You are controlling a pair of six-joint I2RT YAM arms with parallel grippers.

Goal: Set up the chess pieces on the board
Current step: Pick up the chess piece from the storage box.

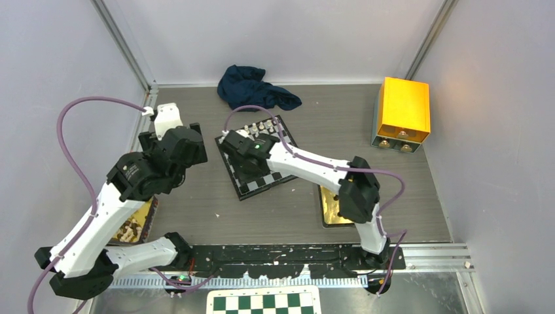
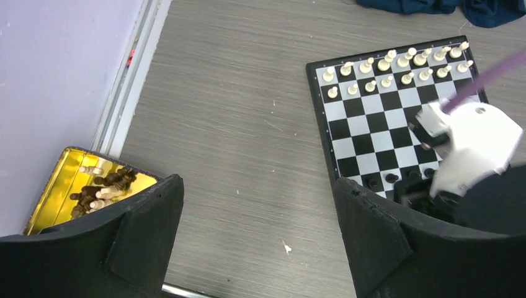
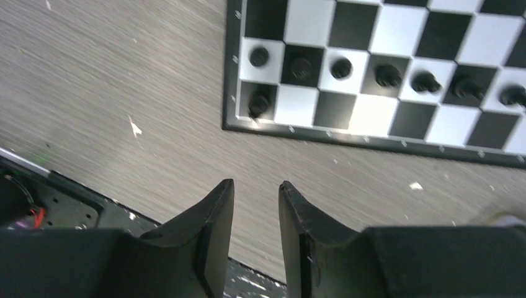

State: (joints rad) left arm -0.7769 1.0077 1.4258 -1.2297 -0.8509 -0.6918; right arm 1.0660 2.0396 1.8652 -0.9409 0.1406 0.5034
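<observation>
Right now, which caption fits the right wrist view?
Open black right end effector over grey table, near small black-and-silver chessboard with tiny black pieces.

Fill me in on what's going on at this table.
Two robot arms are setting up a small chessboard. The white pieces fill two rows on its far side; the black pieces form one row plus a single corner piece behind it. The right hand hovers open and empty by the black side. The left hand, wide open and empty, hangs beside the chessboard, near a gold tin holding more pieces.
</observation>
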